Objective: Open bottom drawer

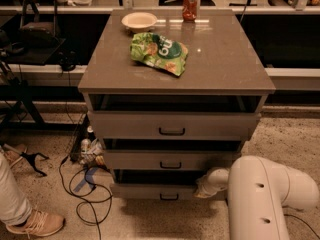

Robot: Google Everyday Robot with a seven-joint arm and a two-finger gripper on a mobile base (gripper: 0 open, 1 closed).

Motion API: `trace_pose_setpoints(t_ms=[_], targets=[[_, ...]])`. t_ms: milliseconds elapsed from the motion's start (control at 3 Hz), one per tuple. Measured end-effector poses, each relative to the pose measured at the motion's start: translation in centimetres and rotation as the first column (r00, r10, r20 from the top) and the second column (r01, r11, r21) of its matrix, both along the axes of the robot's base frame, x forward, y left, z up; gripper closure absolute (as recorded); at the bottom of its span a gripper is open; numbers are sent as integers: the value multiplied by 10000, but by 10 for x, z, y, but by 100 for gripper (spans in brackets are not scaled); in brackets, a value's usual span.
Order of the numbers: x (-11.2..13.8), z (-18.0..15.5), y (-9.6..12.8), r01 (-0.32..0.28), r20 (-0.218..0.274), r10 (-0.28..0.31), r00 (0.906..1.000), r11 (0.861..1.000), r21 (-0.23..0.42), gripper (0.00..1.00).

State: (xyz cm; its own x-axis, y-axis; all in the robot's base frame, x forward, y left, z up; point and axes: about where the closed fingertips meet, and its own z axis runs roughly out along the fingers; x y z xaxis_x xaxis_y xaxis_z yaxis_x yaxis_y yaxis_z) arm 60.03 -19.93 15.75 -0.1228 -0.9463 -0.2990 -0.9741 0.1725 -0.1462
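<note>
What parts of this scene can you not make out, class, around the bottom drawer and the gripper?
Camera view:
- gripper, at the right end of the bottom drawer: its contact with the front is lost in shadow.
- bottom drawer inside: hidden under the middle drawer.
- bottom drawer right corner: covered by the robot arm.
- person at left: cut off by the edge.
</note>
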Motion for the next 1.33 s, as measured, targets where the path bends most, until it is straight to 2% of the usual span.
trace_pose_setpoints(t_ms=[333, 667, 1000, 1333], targets=[[0, 2, 0, 0, 0, 0, 10000, 10000, 0, 100], [0, 2, 0, 3, -2, -3, 10000, 10000, 1, 100], [-28, -5, -18, 423, -391, -419, 9984, 9991, 72, 100], [-27, -1, -15, 422, -391, -419, 9984, 9991, 72, 83]])
